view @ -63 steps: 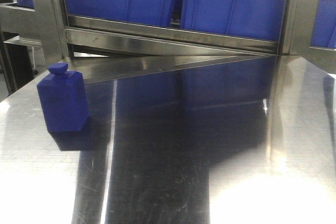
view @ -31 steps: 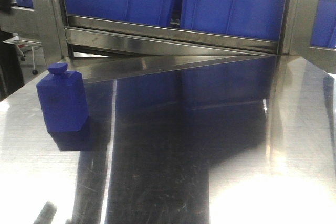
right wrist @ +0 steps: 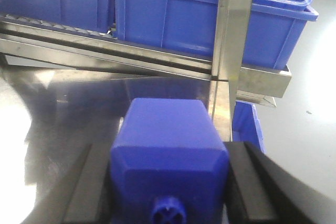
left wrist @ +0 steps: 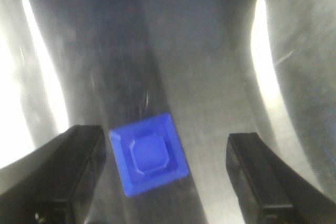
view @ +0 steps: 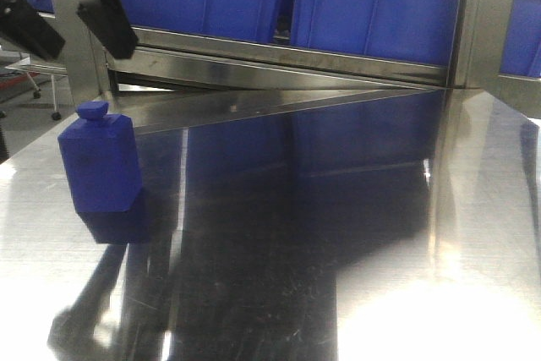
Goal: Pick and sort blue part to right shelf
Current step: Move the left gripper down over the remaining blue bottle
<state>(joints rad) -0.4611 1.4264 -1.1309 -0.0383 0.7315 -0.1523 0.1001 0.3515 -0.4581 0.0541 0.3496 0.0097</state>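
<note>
- Hovering over the upright blue part (view: 101, 166), table's (view: 380, 293) left side, left gripper (view: 91, 44) gapes open.
- Looks rigid, light, slick (plastic?); pinch flat sides.
- Its twin (right wrist: 168, 129) sits clamped in right gripper (right wrist: 167, 182).

Below the left gripper (view: 89, 46) the blue part (view: 100, 166) is the only thing standing, and the steel table (view: 338, 234) lies open all round it. The jaws are spread wide. The part sits between them, just beside one finger, with a broad gap to the other. Beyond the gripper, the shelf rail (view: 279, 69) and blue bins (view: 372, 14) wall things off. The right gripper (right wrist: 168, 146) is filled by a second blue part (right wrist: 168, 124), and an upright post (right wrist: 231, 35) and bins stand ahead of it.
</note>
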